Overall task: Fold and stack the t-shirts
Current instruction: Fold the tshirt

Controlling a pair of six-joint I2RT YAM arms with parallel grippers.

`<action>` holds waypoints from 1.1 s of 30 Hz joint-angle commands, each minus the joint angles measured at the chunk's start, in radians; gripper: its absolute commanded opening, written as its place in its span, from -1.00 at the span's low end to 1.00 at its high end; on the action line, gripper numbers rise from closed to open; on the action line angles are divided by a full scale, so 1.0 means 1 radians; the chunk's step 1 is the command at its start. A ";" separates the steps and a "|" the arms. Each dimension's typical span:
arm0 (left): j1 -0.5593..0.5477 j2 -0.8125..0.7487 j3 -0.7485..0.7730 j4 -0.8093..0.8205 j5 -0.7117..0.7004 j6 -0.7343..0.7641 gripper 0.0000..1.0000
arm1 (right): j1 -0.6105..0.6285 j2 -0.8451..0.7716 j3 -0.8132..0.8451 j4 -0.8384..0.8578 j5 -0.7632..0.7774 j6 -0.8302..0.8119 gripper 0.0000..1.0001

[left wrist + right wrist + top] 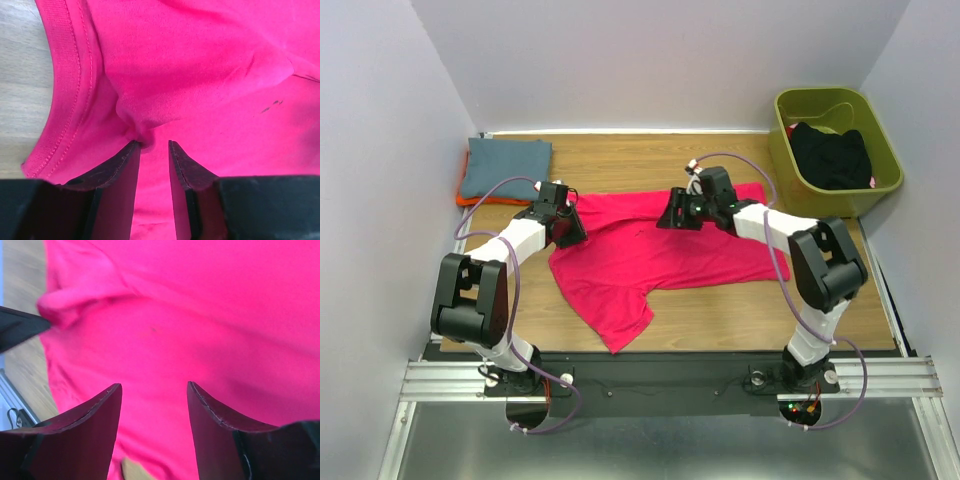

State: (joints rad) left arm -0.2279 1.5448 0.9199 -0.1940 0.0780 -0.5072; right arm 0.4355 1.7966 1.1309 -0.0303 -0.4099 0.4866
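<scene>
The magenta-pink t-shirt lies spread on the wooden table, one sleeve pointing to the near edge. My left gripper is at its left edge by the collar. Its jaws stand narrowly apart, with a small pucker of pink cloth at the tips. My right gripper is open over the shirt's far edge, and its jaws are wide apart above the pink cloth. The folded slate blue-grey shirt lies on the orange one at the back left. The black garment is in the bin.
The olive-green bin stands at the back right corner. Grey walls enclose the table on three sides. Bare wood shows along the near edge. A dark finger touches the bunched cloth at the left of the right wrist view.
</scene>
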 commanded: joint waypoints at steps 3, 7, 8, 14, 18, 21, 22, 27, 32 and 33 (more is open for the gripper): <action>-0.005 0.011 0.042 -0.001 -0.058 0.030 -0.17 | 0.081 0.124 0.141 0.187 -0.037 0.001 0.18; -0.005 0.018 0.043 -0.021 -0.099 0.024 -0.10 | 0.117 0.188 0.193 0.211 -0.027 0.012 0.16; -0.004 0.018 0.042 -0.025 -0.103 0.022 -0.06 | 0.130 0.196 0.199 0.219 -0.024 0.015 0.15; -0.005 0.008 0.013 -0.009 -0.113 0.018 -0.01 | 0.178 0.263 0.214 0.294 -0.024 0.009 -0.10; -0.008 0.014 0.010 0.010 -0.101 0.024 -0.01 | 0.200 0.294 0.214 0.360 -0.018 0.023 -0.15; -0.013 0.021 0.017 0.024 -0.092 0.027 -0.06 | 0.215 0.326 0.231 0.397 -0.006 0.021 -0.17; -0.014 0.026 0.019 0.027 -0.089 0.026 -0.07 | 0.216 0.333 0.236 0.405 0.000 0.021 -0.17; -0.021 0.035 0.016 0.039 -0.083 0.018 -0.12 | 0.226 0.374 0.256 0.438 0.045 0.030 -0.17; -0.024 0.043 0.008 0.050 -0.084 0.022 -0.18 | 0.229 0.403 0.274 0.467 0.080 0.032 -0.17; -0.024 0.047 0.008 0.050 -0.084 0.024 -0.20 | 0.229 0.409 0.285 0.468 0.082 0.032 -0.17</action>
State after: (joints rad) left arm -0.2470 1.5875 0.9211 -0.1673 -0.0036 -0.4942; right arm 0.6563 2.1860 1.3609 0.3458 -0.3676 0.5148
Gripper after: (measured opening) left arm 0.412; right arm 0.417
